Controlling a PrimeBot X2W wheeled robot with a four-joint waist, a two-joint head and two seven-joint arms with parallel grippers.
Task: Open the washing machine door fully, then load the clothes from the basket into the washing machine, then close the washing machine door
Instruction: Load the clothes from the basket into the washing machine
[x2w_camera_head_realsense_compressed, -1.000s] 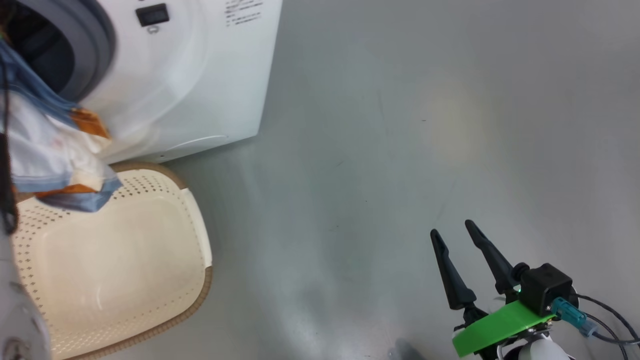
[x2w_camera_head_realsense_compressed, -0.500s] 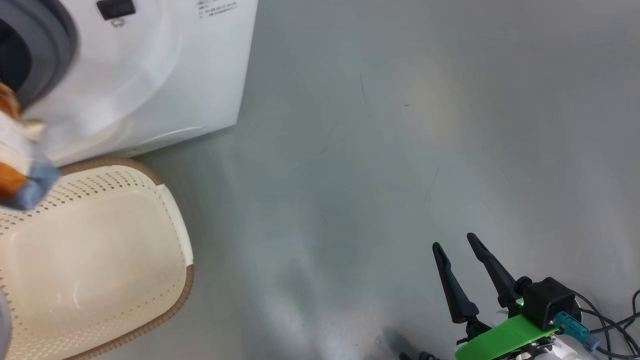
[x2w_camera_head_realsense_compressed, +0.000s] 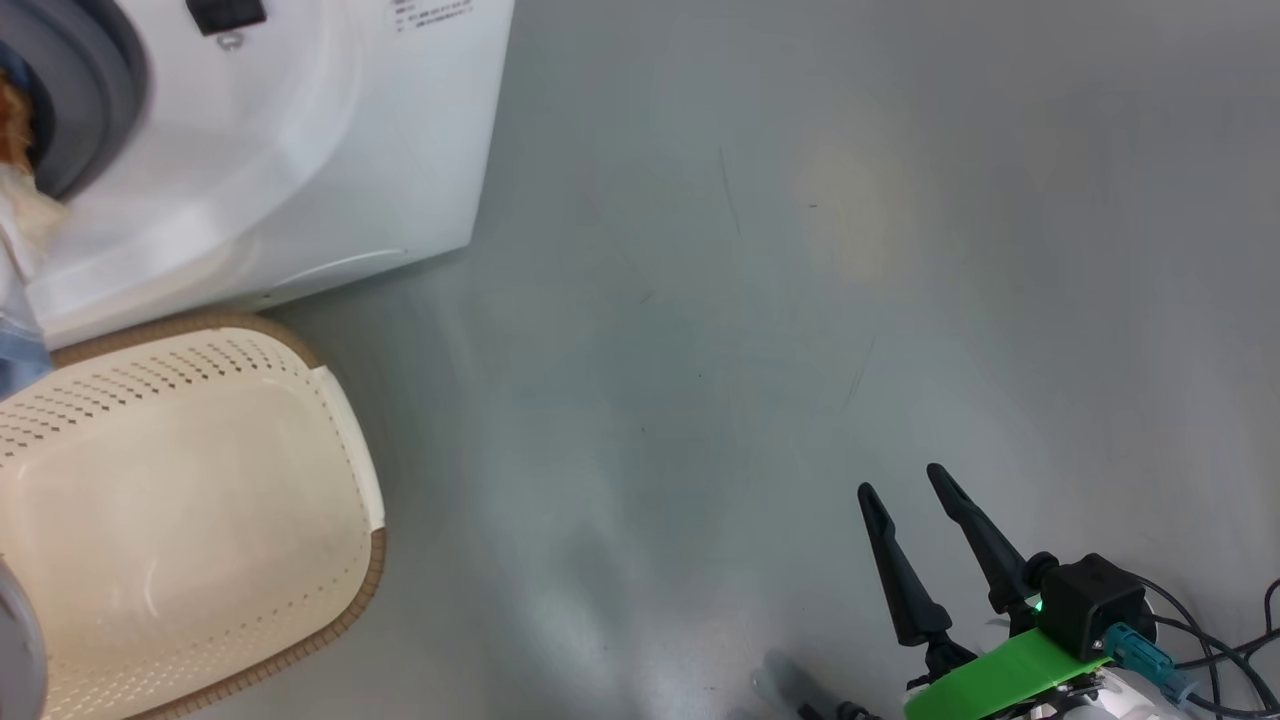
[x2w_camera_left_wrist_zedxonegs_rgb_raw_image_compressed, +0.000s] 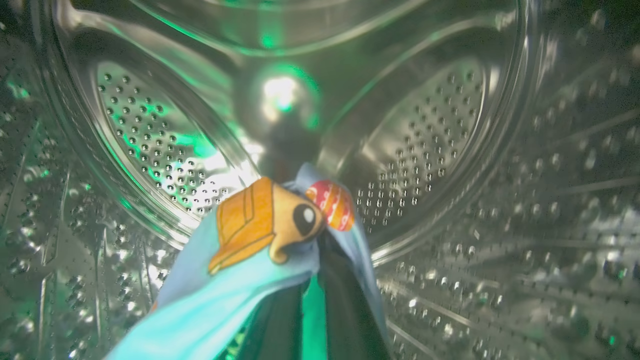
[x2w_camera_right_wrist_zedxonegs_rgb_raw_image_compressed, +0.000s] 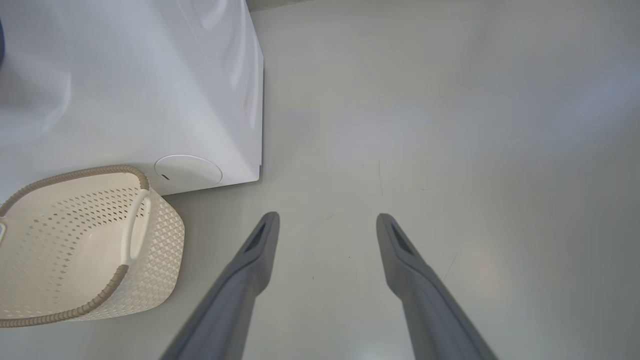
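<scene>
My left gripper (x2w_camera_left_wrist_zedxonegs_rgb_raw_image_compressed: 312, 250) is inside the perforated steel drum (x2w_camera_left_wrist_zedxonegs_rgb_raw_image_compressed: 425, 150) of the washing machine (x2w_camera_head_realsense_compressed: 300, 150), shut on the clothes (x2w_camera_left_wrist_zedxonegs_rgb_raw_image_compressed: 250, 235), light blue fabric with an orange figure. In the head view a strip of the clothes (x2w_camera_head_realsense_compressed: 15, 250) hangs from the grey-gasketed opening at the far left. The cream basket (x2w_camera_head_realsense_compressed: 375, 570) stands on the floor in front of the machine, showing bare plastic inside. My right gripper (x2w_camera_head_realsense_compressed: 900, 480) hovers open over the floor at the lower right, holding nothing. The washing machine door is out of view.
Grey floor (x2w_camera_head_realsense_compressed: 750, 300) stretches to the right of the washing machine (x2w_camera_right_wrist_zedxonegs_rgb_raw_image_compressed: 150, 75) and the basket (x2w_camera_right_wrist_zedxonegs_rgb_raw_image_compressed: 160, 250). In the right wrist view my right gripper (x2w_camera_right_wrist_zedxonegs_rgb_raw_image_compressed: 327, 218) points at bare floor. Cables (x2w_camera_head_realsense_compressed: 1230, 660) trail by my right wrist.
The hanging clothes have drawn up and left, off the basket and into the machine's opening. The head camera swung to the right early on. My right gripper stayed put.
</scene>
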